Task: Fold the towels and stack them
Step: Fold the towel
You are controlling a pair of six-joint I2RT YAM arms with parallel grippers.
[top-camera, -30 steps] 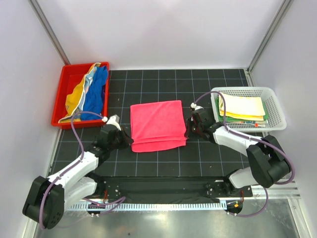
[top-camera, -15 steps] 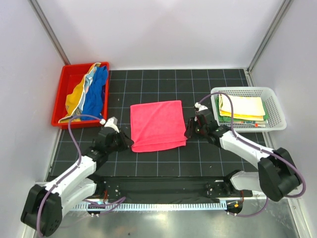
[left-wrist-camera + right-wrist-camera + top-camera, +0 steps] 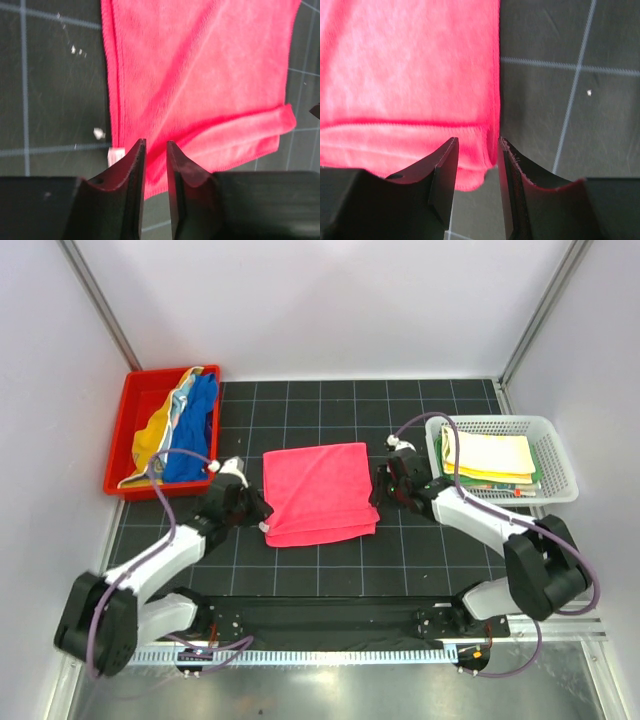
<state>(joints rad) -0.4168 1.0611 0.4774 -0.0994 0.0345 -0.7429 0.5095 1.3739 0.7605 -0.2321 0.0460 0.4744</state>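
top external view: pink-red cloth towel (image 3: 318,492) lies half-folded on the black gridded surface (image 3: 330,570), left fingers (image 3: 135,190) and right fingers (image 3: 445,175) narrowly parted, empty, at its side edges; folded towels (image 3: 495,455) fill the white mesh basket (image 3: 490,421), yellow and blue towels (image 3: 195,430) wait crumpled in the red plastic bin (image 3: 128,410).

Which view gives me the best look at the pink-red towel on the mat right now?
Top external: the whole pink-red towel shows, lying flat on the mat, layers offset along its near edge. Left wrist shows only its near part, with both near corners; right wrist shows only a stretch of its right edge.
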